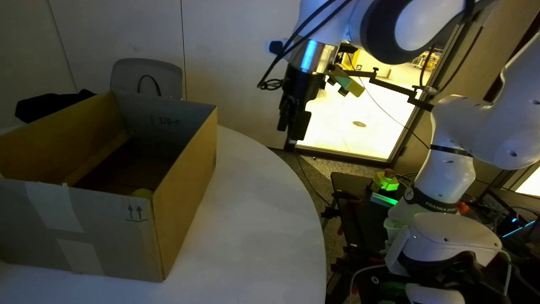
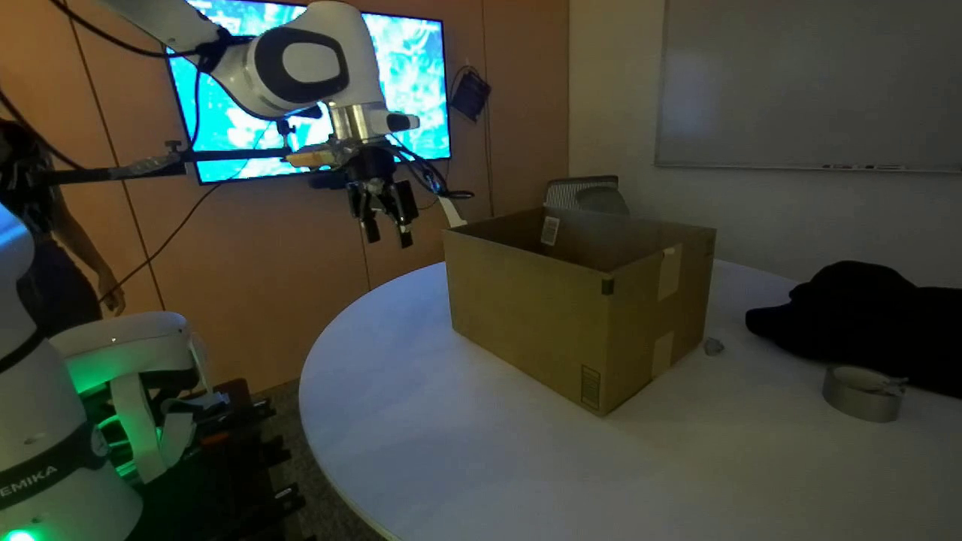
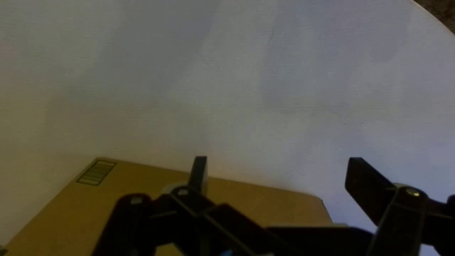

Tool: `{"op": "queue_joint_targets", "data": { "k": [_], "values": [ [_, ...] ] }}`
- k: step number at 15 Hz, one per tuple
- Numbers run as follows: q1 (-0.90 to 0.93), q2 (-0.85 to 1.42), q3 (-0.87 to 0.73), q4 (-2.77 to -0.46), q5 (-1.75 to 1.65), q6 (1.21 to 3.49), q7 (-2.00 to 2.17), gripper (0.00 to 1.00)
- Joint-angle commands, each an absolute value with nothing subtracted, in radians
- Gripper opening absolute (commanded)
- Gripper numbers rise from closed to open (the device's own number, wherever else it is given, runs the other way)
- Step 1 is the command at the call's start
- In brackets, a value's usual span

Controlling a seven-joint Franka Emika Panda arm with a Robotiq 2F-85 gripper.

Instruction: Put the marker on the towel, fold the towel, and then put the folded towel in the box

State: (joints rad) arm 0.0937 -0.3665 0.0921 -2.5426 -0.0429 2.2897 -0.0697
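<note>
box point(image 2: 526, 323): matt, smooth cardboard | tape strips point(image 1: 55, 207): smooth | table point(image 2: 451, 466): smooth, matt | robot arm point(image 1: 476, 126): glossy, plastic-looking | wrist collar point(image 1: 319, 55): shiny metal | gripper point(image 3: 278, 172): matt | screw heads point(image 3: 412, 192): shiny metal | bundle point(image 2: 864, 323): soft matt cloth | floor point(image 1: 291, 162): rough carpet

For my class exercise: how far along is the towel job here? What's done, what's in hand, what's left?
Done, it seems: a yellow-green patch, probably the towel, shows inside the box in an exterior view.
In hand: nothing; the gripper stands open and empty in the wrist view.
Left: perhaps only a check, since the marker is not visible and too little of the towel shows to confirm the fold.
</note>
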Motion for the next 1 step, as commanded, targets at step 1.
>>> {"op": "queue_joint_targets", "data": {
  "k": [1],
  "values": [
    [0.098, -0.386, 0.088, -2.558, -0.045, 2.287, -0.069, 1.0]
  ]
}}
